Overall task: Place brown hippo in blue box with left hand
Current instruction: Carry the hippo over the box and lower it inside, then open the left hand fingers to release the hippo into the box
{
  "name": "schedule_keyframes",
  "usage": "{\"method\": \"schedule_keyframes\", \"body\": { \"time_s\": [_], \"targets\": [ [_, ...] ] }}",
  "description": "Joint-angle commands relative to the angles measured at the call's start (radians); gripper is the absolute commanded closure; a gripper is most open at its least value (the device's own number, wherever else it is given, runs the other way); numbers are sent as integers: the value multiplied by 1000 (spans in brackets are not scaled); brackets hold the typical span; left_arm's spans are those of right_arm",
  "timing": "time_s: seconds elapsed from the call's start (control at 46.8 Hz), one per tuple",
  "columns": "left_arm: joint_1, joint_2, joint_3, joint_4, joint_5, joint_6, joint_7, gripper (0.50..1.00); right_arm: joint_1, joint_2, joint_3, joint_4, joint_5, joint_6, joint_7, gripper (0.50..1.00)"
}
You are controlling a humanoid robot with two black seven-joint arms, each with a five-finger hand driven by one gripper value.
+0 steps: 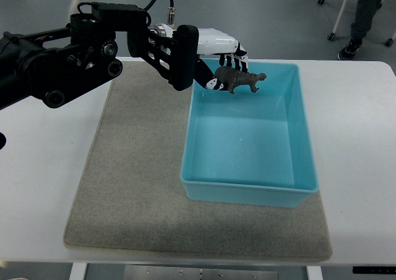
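Note:
My left arm comes in from the left edge, and its hand (226, 67) is shut on a brown hippo (240, 80). The hippo hangs in the air over the far left corner of the blue box (247, 190), head pointing right. The box is an open light-blue bin standing on the right part of a grey mat (130, 181). Nothing shows on the box's floor. My right arm does not show.
The mat lies on a white table (359, 138). A person's leg and shoe (354, 45) and chair casters (332, 36) show on the floor beyond the table's far right corner.

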State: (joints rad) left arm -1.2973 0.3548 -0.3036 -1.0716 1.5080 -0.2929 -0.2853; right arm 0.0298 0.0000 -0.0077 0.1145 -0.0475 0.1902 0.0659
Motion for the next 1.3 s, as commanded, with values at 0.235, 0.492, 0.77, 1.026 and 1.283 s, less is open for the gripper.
{"method": "schedule_keyframes", "body": {
  "time_s": [0.235, 0.492, 0.77, 1.026, 1.283],
  "targets": [
    [49, -36, 12, 7, 5, -5, 0, 919, -1, 0, 0, -1, 0, 0, 0, 564],
    [78, -56, 14, 10, 14, -3, 1, 913, -1, 0, 0, -1, 0, 0, 0, 564],
    [96, -57, 20, 13, 15, -3, 1, 883, -1, 0, 0, 1, 0, 0, 0, 564],
    [122, -59, 20, 18, 15, -3, 1, 829, -1, 0, 0, 1, 0, 0, 0, 564],
    [125, -59, 20, 16, 8, -3, 1, 576, -1, 0, 0, 1, 0, 0, 0, 564]
  ]
}}
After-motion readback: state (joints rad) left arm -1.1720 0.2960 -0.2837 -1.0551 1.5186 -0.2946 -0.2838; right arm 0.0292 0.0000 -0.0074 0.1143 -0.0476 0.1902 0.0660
